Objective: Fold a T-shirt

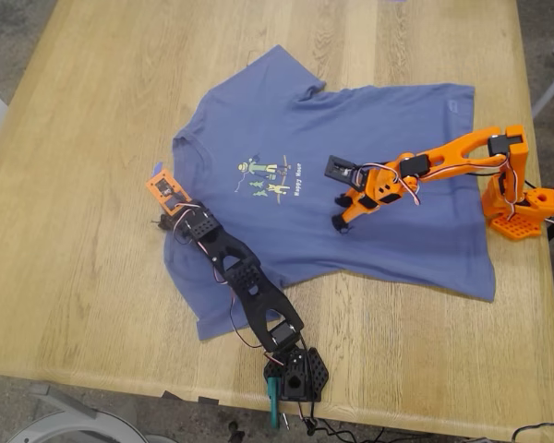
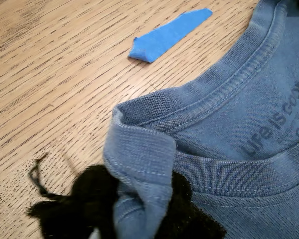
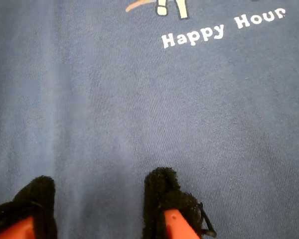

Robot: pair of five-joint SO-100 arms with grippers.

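We've got the slate-blue cotton T-shirt [image 1: 369, 185] spread flat across the middle of the pale, grainy wooden table [image 1: 92, 185], chest print facing up. My first gripper [image 2: 139, 214], with fuzzy black pads, is clamped on a bunched fold of the ribbed collar. A small blue tape scrap [image 2: 167, 35] lies on bare wood near the collar. My second gripper [image 3: 97, 204], orange plastic with black padding, sits jaws apart on the smooth fabric below the "Happy Hour" lettering [image 3: 222, 29].

T-shirt [image 1: 388, 175] spread flat on the table [image 1: 74, 185], tape scrap [image 2: 167, 36] on the table just beside its collar [image 2: 224, 94], chest print [image 1: 268, 177] mid-shirt
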